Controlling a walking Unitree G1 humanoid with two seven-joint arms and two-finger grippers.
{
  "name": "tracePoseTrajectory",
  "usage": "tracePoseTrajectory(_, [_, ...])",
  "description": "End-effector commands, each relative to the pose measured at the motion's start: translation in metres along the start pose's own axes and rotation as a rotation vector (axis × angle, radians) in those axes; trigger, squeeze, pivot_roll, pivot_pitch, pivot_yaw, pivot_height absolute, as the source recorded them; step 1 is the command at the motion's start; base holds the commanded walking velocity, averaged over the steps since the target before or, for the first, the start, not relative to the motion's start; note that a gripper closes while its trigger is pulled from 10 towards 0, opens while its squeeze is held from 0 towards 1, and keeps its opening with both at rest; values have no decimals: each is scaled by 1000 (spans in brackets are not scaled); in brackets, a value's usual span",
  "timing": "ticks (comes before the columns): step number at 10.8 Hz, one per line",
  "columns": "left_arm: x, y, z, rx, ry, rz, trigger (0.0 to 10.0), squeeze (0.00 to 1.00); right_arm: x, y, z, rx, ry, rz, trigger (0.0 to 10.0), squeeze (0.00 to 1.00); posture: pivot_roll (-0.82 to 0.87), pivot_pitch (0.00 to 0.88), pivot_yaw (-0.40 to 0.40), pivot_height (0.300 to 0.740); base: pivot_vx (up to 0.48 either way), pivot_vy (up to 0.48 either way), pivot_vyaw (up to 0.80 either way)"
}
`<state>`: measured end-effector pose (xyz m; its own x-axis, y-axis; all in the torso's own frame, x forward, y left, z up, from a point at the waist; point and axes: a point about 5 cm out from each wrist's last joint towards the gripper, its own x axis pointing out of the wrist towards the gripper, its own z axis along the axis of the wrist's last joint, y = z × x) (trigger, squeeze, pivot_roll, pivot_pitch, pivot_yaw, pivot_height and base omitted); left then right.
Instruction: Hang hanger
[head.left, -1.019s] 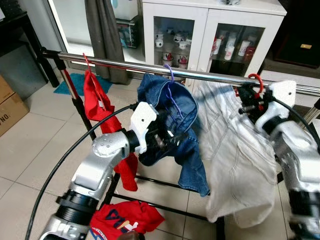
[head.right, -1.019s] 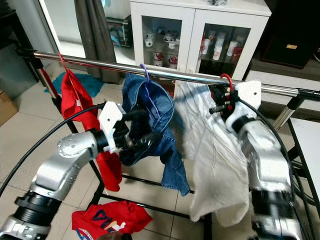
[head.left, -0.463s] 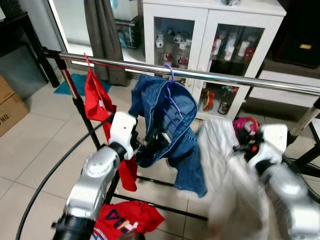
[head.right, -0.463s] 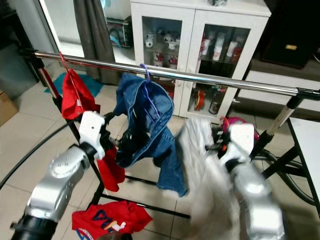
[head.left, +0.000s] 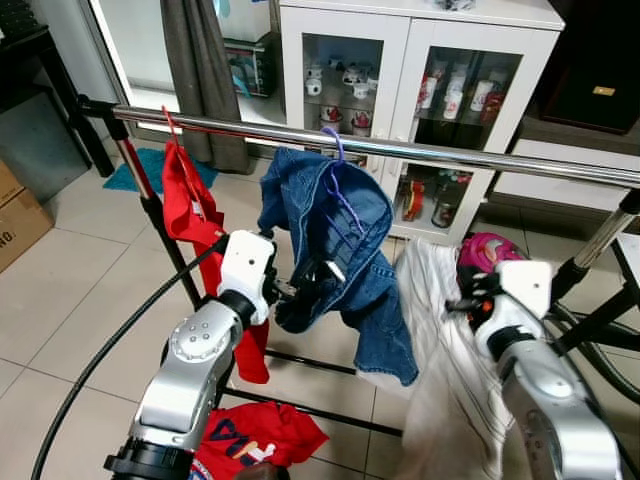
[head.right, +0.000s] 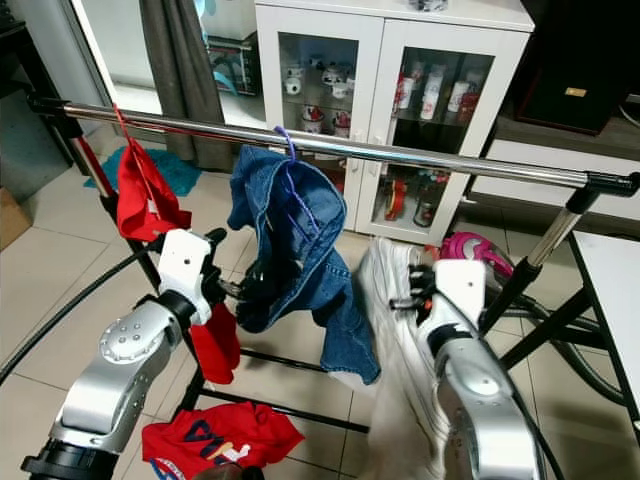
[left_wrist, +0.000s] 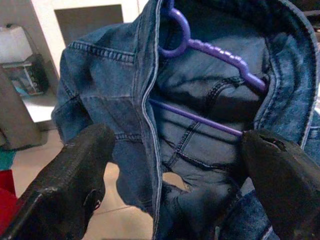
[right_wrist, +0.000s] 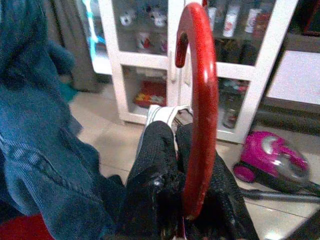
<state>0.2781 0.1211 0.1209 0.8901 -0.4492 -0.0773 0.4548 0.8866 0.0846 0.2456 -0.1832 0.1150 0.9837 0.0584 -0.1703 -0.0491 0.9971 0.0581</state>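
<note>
Tiled room with steel rail (head.left: 400, 150): left gripper (left_wrist: 170, 165), fingers apart, straddles hung denim garment (head.left: 335, 215); right gripper (right_wrist: 175, 170), below rail, clamps red hanger (right_wrist: 197, 100) bearing white garment (head.left: 450, 340).

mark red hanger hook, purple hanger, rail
red hanger hook (right_wrist: 200, 100), right wrist view, middle of the curved shank.
purple hanger (left_wrist: 220, 52), left wrist view, notched shoulder arm.
rail (head.left: 480, 158), left eye view, bare middle stretch.

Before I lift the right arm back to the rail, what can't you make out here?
- Red hanger: its shoulders hidden beneath the right gripper in the right wrist view.
- White garment: lower part cut off by the frame edge in the eye views.
- Left gripper: fingertips buried in the denim jeans.
</note>
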Motion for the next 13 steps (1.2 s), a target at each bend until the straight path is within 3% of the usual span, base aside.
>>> tracePoseTrajectory(1, [-1,-2,3,4,-6,1,10000,584,0,2,20,17,-102,14,10000,0,-52,5,8,740,0,0,0])
tracePoseTrajectory(2, [-1,-2,3,7,-7,1,10000,584,1,1,21,23,-126,-2,10000,0,-51,6,8,740,0,0,0])
tracePoseTrajectory(3, [0,-3,4,7,-7,-5,10000,576,2,1,16,6,-80,-27,10000,0,-51,6,8,740,-240,0,0])
tracePoseTrajectory(5, [1,-4,5,15,-7,-14,10000,569,1,3,16,-10,-75,14,10000,0,-51,6,12,740,-246,0,0])
tracePoseTrajectory(13, [3,-4,9,25,-9,-33,10000,569,-1,4,10,-43,-43,17,10000,0,-51,13,21,740,0,0,0])
